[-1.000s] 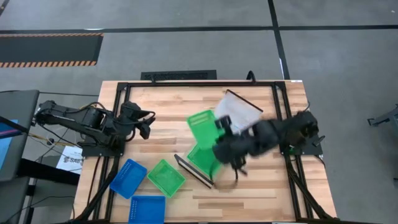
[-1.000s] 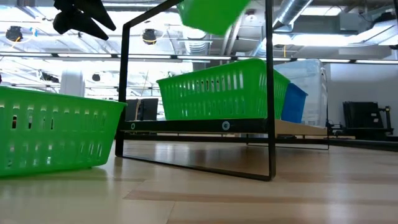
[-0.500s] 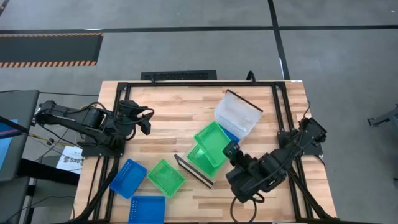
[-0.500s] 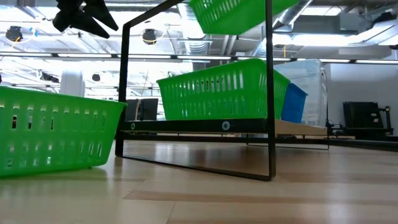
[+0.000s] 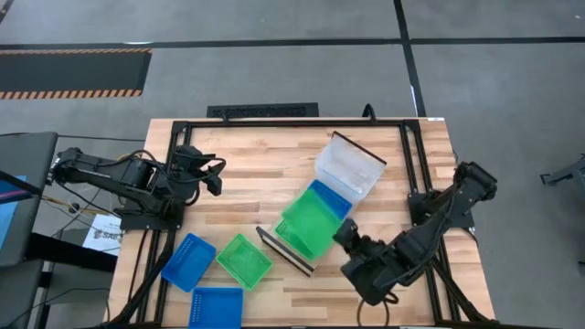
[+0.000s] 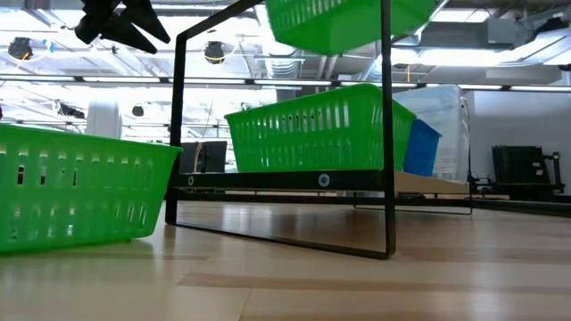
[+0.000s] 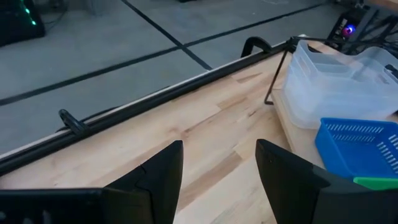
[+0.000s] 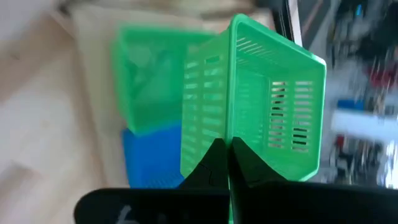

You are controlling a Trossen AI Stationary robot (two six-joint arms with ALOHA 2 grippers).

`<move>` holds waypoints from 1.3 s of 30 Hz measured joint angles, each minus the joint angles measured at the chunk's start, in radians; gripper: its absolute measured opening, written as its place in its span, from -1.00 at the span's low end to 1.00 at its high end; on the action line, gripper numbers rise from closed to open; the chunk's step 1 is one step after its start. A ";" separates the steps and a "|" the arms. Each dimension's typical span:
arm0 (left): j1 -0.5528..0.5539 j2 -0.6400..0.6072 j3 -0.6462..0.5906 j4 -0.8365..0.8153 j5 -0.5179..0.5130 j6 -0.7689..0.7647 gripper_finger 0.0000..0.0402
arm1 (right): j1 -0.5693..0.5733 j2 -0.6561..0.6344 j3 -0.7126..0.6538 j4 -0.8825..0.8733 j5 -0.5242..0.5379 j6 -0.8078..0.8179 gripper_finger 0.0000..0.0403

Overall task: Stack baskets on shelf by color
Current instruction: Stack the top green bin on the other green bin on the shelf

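Only the right wrist view shows the right end effector (image 8: 225, 163) pinching the green basket (image 8: 261, 106).

The slatted wooden table (image 5: 247, 169) stands on a grey floor (image 5: 274, 73) crossed by dark lines, with a black and orange striped mat (image 5: 73, 71) beyond its far left corner. In the low view, the ceiling shows bright lamps (image 6: 214, 52) and metal ducts (image 6: 419, 13).
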 joint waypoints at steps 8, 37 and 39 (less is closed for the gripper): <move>0.000 0.000 0.000 0.000 -0.034 -0.073 -0.06 | 0.026 -0.145 -0.278 0.279 0.027 -0.255 -1.00; 0.000 0.000 0.000 0.000 0.002 -0.113 -0.06 | -0.074 -0.186 -0.478 0.673 -0.021 -0.315 -1.00; 0.000 0.000 0.000 -0.002 0.002 -0.113 -0.06 | -0.074 -0.187 -0.478 0.674 -0.041 -0.304 -1.00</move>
